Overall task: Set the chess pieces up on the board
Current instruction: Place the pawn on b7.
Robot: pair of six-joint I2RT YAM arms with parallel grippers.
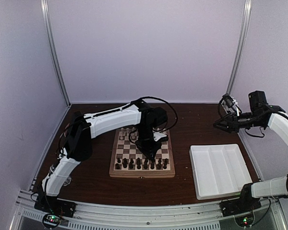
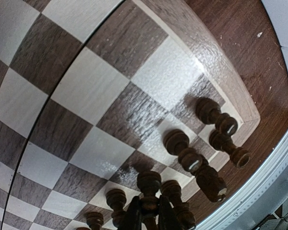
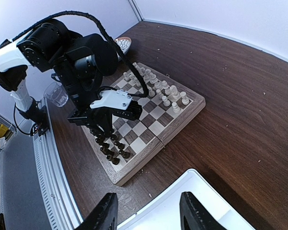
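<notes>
Between the fingertips of the left claw [image 2: 149, 214] sits one dark piece [image 2: 149, 183], gripped below its head with the jaws drawn tight on it. From the wrist view you cannot tell whether its base touches the board [image 1: 142, 174] or hangs just above a square. Just beside the claw on both sides stand other dark pieces [image 2: 176, 142], ranked along the board edge nearest the arm bases, so the clamped piece belongs in a crowded line. Treat this as the placing step, with the release not yet made. The main hazard is the opening stroke: as the fingers spread, either one may strike a neighbour and tip it, and one falling piece can carry others with it. A second hazard is release at height or with the piece tilted, in which case it would drop, rock, and fall or settle across a line between squares. A third is retraction: on a slanted lift the fingers can rake the heads of the taller pieces close by. Open only as far as needed, confirm that the base is seated, then withdraw straight up. Farther out, across the open middle of the board, the cream pieces [image 3: 169, 91] stand along the opposite edge, well apart from the claw. Well to the claw's right, off the board, the right claw [image 3: 149, 213] hangs with its jaws partly open and nothing between them, near the white tray [image 1: 216, 167] on the table [image 1: 93, 184]. Hold it off so the two arms do not meet over the board.
</notes>
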